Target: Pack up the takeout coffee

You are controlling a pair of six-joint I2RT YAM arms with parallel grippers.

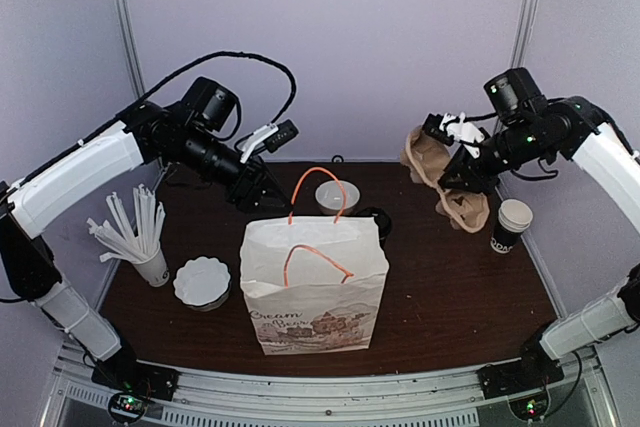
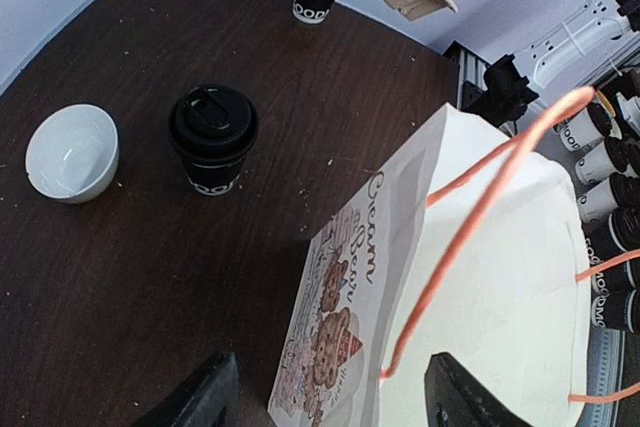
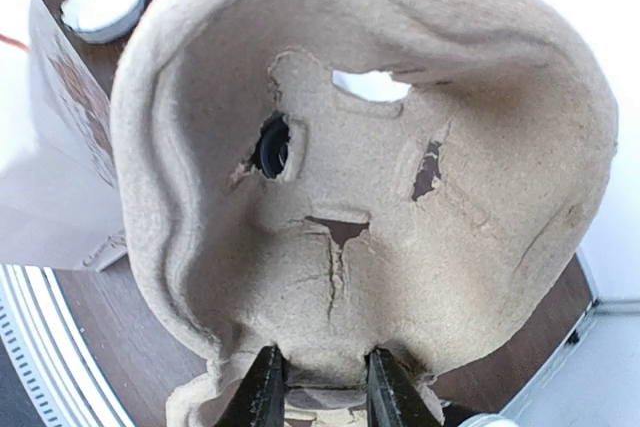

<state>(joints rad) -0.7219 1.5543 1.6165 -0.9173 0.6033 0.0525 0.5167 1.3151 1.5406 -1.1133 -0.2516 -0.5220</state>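
**Mostly hidden behind the bag**

Only the left wrist view shows the takeout coffee [image 2: 213,137] whole, round black plastic lid on, behind the paper bag [image 1: 313,282] toward the far edge of the bench [image 1: 450,287]. Left jaws spread; right jaws pinch the rough pulp carrier [image 3: 350,147].

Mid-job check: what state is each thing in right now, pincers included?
Bag: upright, mouth open, handles up.
Coffee cup: upright on the table, lid on, outside the bag.
Second cup: upright, no lid.
Cup carrier: held in the air, off the table.
Bowl: upright, empty.
Left pincer: open, holding nothing.
Right pincer: shut on the cup carrier.
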